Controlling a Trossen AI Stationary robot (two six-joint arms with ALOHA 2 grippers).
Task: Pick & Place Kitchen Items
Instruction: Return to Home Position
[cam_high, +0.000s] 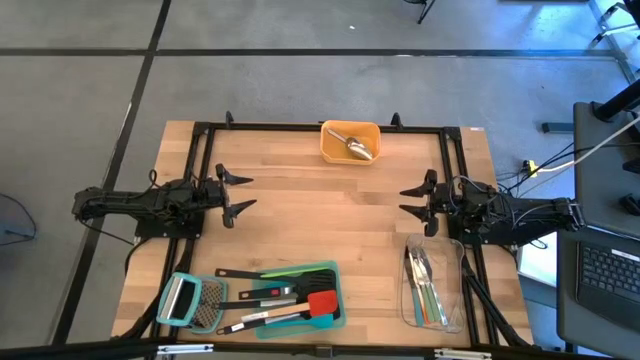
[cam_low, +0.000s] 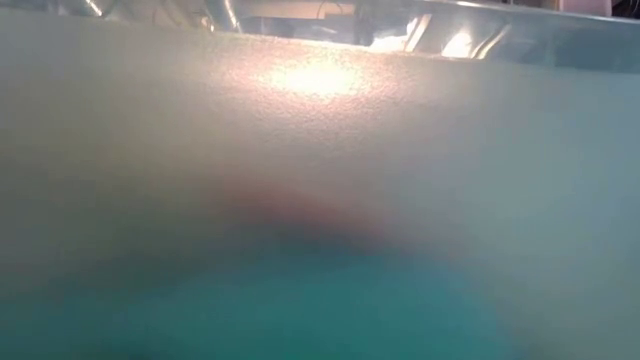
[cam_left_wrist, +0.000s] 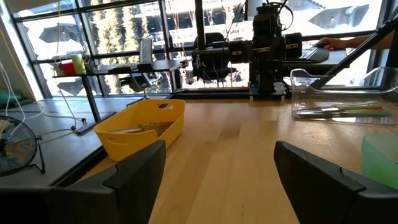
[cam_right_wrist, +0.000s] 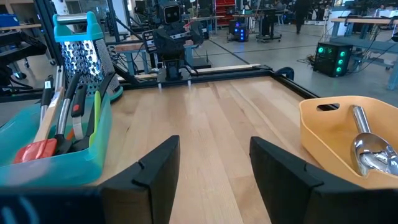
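The left gripper (cam_high: 238, 193) and right gripper (cam_high: 412, 199) face each other, fingers spread. A silver scoop (cam_high: 353, 147) lies in the orange bin (cam_high: 326, 141). Turners (cam_high: 320, 303) lie in the teal bin (cam_high: 339, 296), cutlery (cam_high: 424, 276) in the clear bin (cam_high: 436, 241).

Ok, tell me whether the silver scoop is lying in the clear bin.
No, the silver scoop lies inside the orange bin, with nothing else in it.
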